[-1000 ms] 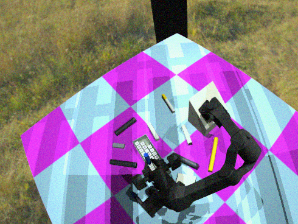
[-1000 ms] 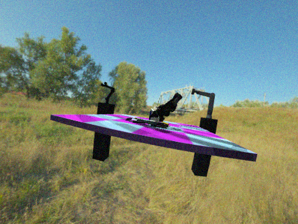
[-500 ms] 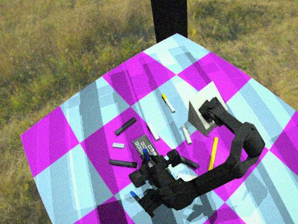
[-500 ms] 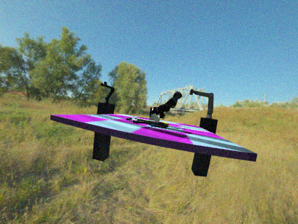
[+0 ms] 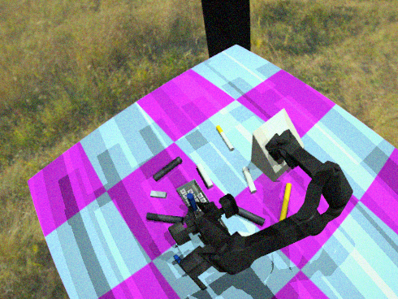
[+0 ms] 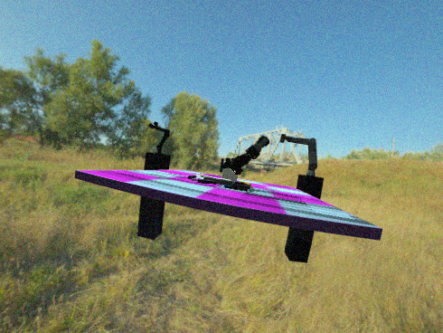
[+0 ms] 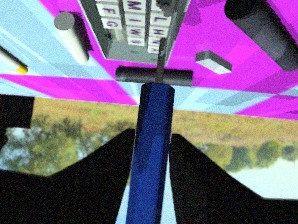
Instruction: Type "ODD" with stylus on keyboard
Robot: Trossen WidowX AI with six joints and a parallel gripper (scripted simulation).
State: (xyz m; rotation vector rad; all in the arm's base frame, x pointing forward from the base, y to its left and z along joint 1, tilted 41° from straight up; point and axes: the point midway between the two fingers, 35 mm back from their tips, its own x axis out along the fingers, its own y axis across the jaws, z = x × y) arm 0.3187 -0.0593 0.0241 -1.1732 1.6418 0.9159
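A small grey keyboard (image 5: 189, 190) (image 7: 127, 22) with white keys lies on the checked table (image 5: 122, 122) (image 6: 253, 205). My gripper (image 5: 195, 215) (image 7: 152, 139) is shut on a blue stylus (image 5: 191, 201) (image 7: 152, 130) and sits low at the keyboard's near end. In the wrist view the stylus's thin grey tip (image 7: 161, 57) reaches over the keyboard's near rows of keys. I cannot tell whether it touches a key. In the exterior view the arm (image 6: 244, 159) is small and leans down to the table's middle.
Around the keyboard lie dark cylinders (image 5: 167, 168) (image 5: 164, 218) (image 5: 251, 216) (image 7: 135, 75) (image 7: 265, 30), white markers (image 5: 204, 175) (image 5: 249, 179) (image 7: 72, 37), a yellow-capped marker (image 5: 224, 137), a yellow marker (image 5: 285, 201) and a small grey block (image 5: 157, 194) (image 7: 213, 62). A white base box (image 5: 264, 146) stands behind.
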